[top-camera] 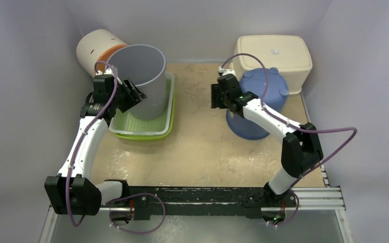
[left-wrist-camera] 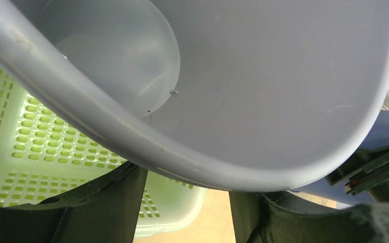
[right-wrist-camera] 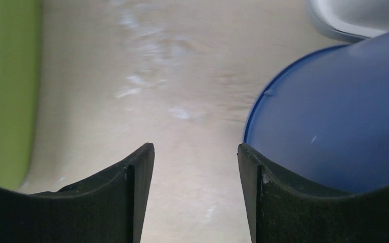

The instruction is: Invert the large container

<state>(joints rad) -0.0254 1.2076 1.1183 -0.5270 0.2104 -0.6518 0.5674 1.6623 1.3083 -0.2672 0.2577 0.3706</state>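
Fingers (left-wrist-camera: 131, 202) open beside grey container (top-camera: 144, 81), green basket (top-camera: 147, 126) beneath

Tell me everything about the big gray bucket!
The gray bucket is a tall round tub of smooth, plain plastic with a thick rolled rim. It is open end up, leaning a bit, and looks empty inside. Its bottom sits in the green holey basket. The left claw is at its rim, open, not gripping the wall.
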